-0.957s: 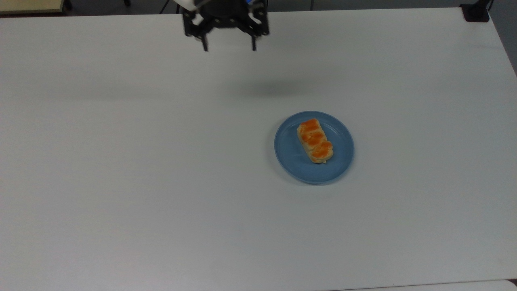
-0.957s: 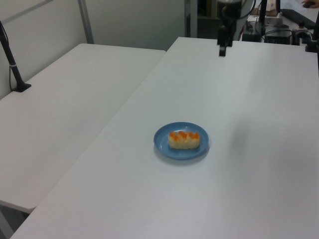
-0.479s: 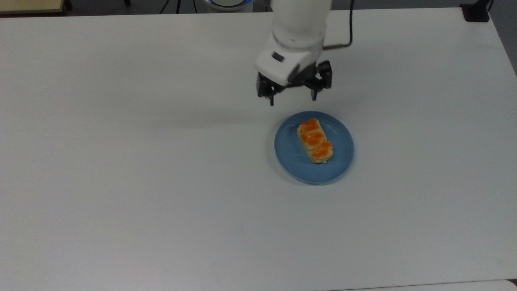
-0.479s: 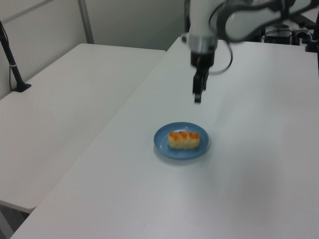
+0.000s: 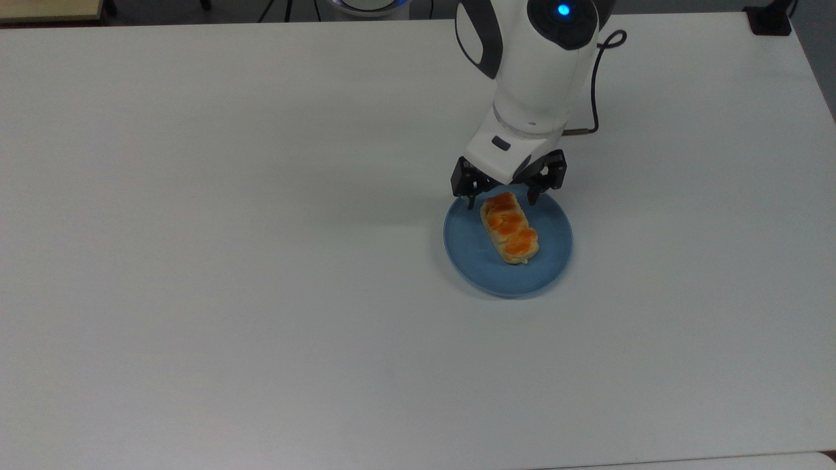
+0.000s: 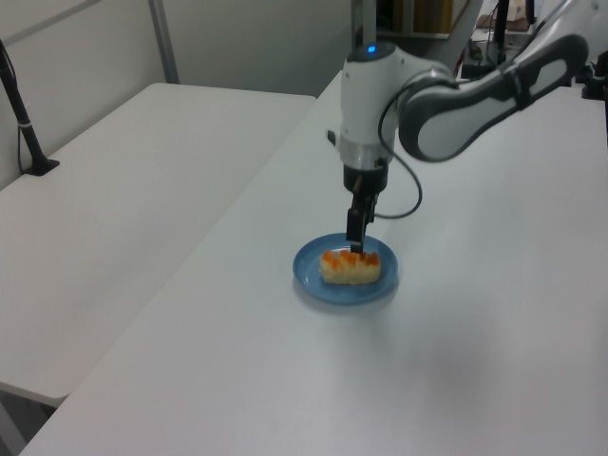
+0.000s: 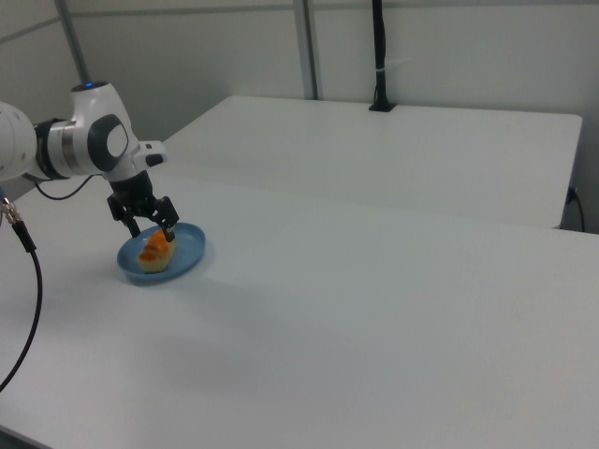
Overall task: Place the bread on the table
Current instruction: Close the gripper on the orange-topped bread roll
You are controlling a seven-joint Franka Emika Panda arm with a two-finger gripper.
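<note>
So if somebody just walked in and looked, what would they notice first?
Probably the pale-tan oblong bread with three orange glazed patches, lying on a round blue plate right of centre in the top view, the one bright spot on the big plain white table. Next, the white robot arm reaching down from the top view's upper edge, its black two-finger gripper open over the bread's far end.

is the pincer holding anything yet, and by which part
Nothing is held: the open pincer straddles one end of the bread on the blue plate.
</note>
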